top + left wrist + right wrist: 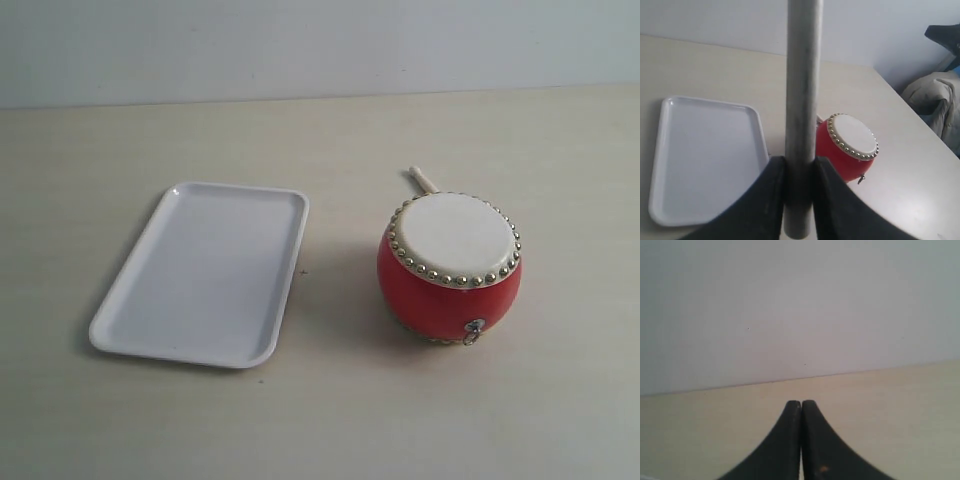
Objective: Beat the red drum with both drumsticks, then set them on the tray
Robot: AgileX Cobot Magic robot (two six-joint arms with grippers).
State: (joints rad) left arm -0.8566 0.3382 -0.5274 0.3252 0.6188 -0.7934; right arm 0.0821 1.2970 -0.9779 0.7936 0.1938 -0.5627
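Left gripper pinches one drumstick; right gripper pressed together, empty. You risk bumping red drum reaching second drumstick behind it

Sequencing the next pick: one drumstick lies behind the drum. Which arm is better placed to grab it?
Probably right. The left claw is clamped on a drumstick; the right claw is shut and empty. The loose drumstick pokes out behind the red drum, on the right arm's side.
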